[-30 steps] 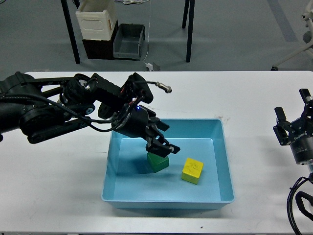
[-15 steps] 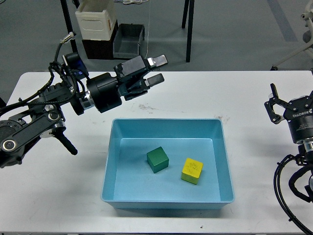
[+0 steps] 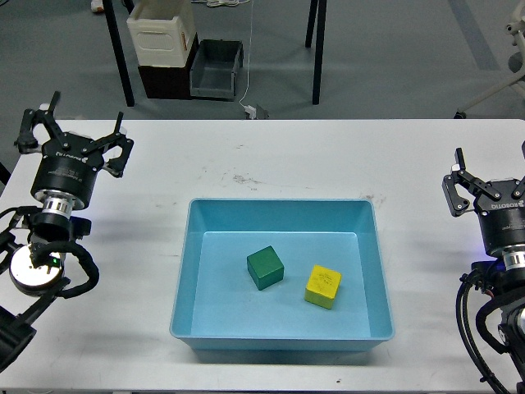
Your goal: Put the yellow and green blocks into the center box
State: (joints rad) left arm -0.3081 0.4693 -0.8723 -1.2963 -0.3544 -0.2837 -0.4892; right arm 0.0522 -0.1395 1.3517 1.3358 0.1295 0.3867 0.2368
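A green block [image 3: 265, 268] and a yellow block [image 3: 322, 286] lie side by side on the floor of the light blue box [image 3: 279, 204] at the middle of the white table. My left gripper [image 3: 75, 131] stands upright at the table's left edge, open and empty, far from the box. My right gripper [image 3: 490, 171] stands upright at the right edge, open and empty.
Beyond the table's far edge, on the floor, stand a white bin [image 3: 162, 33] on a dark crate and a grey bin [image 3: 215, 70], between black table legs [image 3: 119, 57]. A white cable with a plug [image 3: 251, 109] hangs near the far edge.
My left arm has let go of the green block in the box, lifted out and drawn back to the left edge. The right gripper has risen a little.
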